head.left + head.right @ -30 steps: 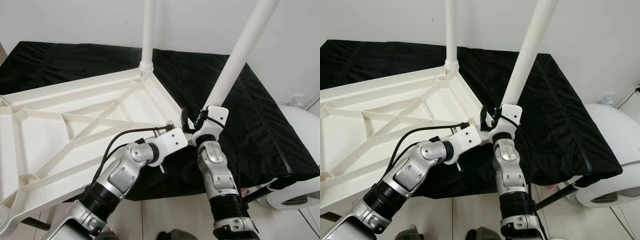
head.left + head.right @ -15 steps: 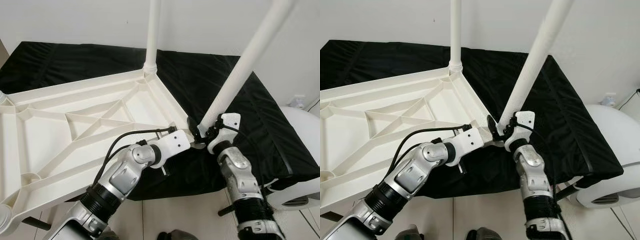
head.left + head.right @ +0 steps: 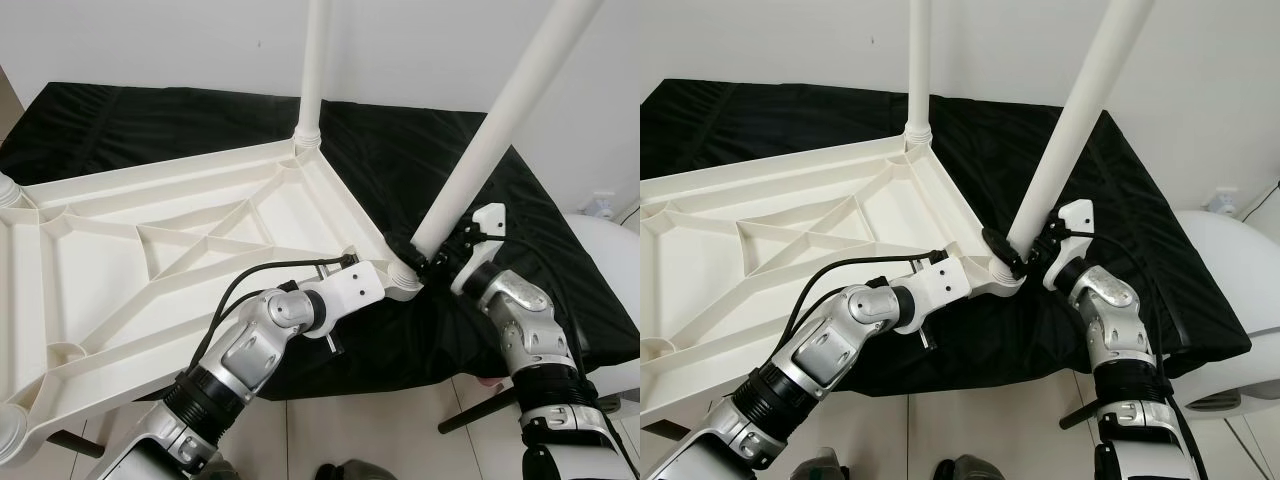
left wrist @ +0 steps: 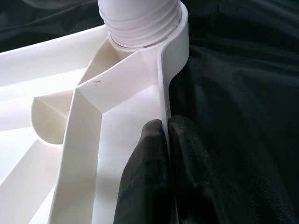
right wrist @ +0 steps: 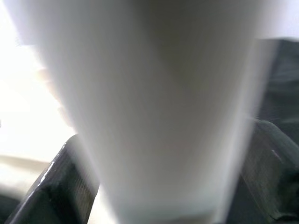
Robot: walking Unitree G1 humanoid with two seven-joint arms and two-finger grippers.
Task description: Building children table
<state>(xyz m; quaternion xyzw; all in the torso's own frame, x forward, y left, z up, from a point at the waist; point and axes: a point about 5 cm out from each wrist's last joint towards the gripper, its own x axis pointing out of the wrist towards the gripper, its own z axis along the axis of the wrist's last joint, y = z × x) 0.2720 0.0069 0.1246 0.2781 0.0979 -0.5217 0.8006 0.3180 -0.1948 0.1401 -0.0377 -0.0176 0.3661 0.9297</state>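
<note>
Left gripper (image 4: 166, 154) pinches the tabletop's rim (image 4: 163, 93); right gripper (image 3: 1028, 255) clasps the table leg (image 3: 1065, 150) between its fingers (near the socket). Keep the leg upright while twisting.

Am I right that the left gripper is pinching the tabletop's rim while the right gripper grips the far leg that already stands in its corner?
Not quite: the right gripper grips the near leg at the corner beside it, as the right eye view shows. The left gripper does pinch the tabletop's rim.
</note>
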